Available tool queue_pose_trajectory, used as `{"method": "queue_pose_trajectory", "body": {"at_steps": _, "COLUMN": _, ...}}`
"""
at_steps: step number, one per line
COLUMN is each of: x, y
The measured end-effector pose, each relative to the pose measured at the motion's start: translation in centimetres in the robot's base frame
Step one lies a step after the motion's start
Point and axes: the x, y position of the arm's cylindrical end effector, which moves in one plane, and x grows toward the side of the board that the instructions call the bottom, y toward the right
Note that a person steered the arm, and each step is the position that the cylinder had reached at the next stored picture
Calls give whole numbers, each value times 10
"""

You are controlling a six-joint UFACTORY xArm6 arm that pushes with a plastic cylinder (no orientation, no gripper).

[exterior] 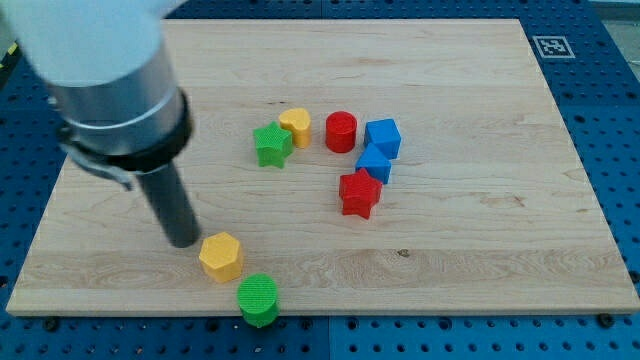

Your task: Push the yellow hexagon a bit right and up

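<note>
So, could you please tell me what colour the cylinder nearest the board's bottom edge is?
Green. The green cylinder shows clearly in the camera view, just below the yellow hexagon.

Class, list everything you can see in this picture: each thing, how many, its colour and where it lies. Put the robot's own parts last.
Yellow hexagon: 1, yellow, lower left of the board, above-left of the green cylinder.
Green cylinder: 1, green, at the board's bottom edge.
Green star: 1, green, upper middle, touching the yellow block.
Yellow block: 1, yellow, shape unclear, just right of the green star.
Red cylinder: 1, red, right of the yellow block.
Blue cube: 1, blue, right of the red cylinder.
Blue triangle: 1, blue, just below the blue cube.
Red star: 1, red, below the blue triangle.
Board: 1, pale wood, on a blue pegboard table.
Marker tag: 1, black and white, board's top right corner.
My tip: 1, dark rod, just left of the yellow hexagon.
</note>
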Motion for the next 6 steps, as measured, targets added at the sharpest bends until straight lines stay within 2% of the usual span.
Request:
{"method": "queue_pose_trajectory", "body": {"at_steps": 3, "x": 42, "y": 0}}
{"method": "queue_pose_trajectory", "body": {"at_steps": 6, "x": 55, "y": 24}}
